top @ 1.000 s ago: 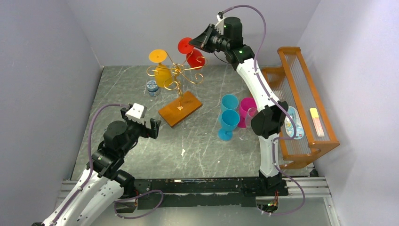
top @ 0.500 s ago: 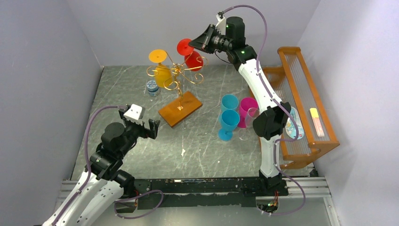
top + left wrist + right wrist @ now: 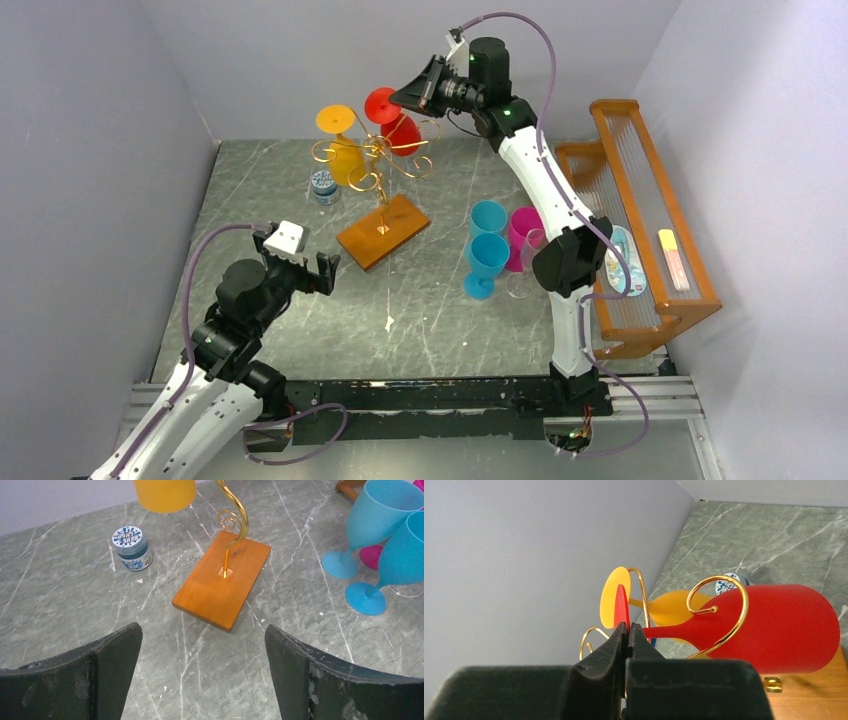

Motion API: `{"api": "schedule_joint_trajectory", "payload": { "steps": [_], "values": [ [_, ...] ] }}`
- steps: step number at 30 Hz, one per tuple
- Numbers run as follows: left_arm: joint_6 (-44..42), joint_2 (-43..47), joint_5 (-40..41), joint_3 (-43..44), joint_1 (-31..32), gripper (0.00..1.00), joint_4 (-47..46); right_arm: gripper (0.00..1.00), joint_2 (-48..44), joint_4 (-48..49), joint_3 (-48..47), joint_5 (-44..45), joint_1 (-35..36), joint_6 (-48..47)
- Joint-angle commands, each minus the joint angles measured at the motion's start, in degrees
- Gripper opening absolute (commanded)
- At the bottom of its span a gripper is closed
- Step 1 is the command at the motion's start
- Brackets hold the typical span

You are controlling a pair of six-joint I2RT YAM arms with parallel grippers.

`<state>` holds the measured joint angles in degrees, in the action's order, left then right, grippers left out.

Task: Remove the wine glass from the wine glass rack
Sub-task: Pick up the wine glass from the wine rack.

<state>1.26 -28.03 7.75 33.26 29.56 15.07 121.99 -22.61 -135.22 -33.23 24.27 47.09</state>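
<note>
Grey marbled table (image 3: 430, 320), pale lilac walls (image 3: 250, 50) on three sides. We note the wine glass rack (image 3: 384, 232) just left of centre in the top view: wooden base flat on the table, gold stem upright.

Two glasses hang upside down in its curled arms. A yellow glass (image 3: 345, 155) is on the left and a red wine glass (image 3: 403, 128) on the right, at the upper middle of the frame.

The right gripper (image 3: 627, 626) is up at the red wine glass, its jaws pressed together on the rim of the round foot, which the wrist view shows edge-on. A gold curl crosses in front of the red bowl there, so the glass is not yet clear of the rack.

The left gripper (image 3: 202, 631) is held well above the table at the lower left of the top view. Its jaws are wide apart with nothing between them, and it faces the rack's base.

A small blue-lidded jar (image 3: 324, 186) stands left of the base. Two blue glasses (image 3: 487, 255) and a pink glass (image 3: 524, 228) stand right of centre, near an orange wooden frame (image 3: 615, 106).
</note>
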Motion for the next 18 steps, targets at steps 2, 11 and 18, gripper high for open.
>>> {"api": "schedule_joint_trajectory", "payload": {
  "steps": [2,11,18],
  "values": [
    [-0.55,0.06,0.85,1.04,-0.34,0.97,0.13,0.0,2.2,0.43,-2.26,-0.27,0.65,0.28],
    [-0.56,0.12,1.07,1.04,-0.32,0.97,0.18,0.0,4.71,5.22,-3.14,-0.93,1.3,2.68],
    [-0.55,0.5,1.12,0.87,-0.3,0.97,-0.01,0.0,4.97,8.23,-2.82,1.23,1.48,3.77]
  ]
}}
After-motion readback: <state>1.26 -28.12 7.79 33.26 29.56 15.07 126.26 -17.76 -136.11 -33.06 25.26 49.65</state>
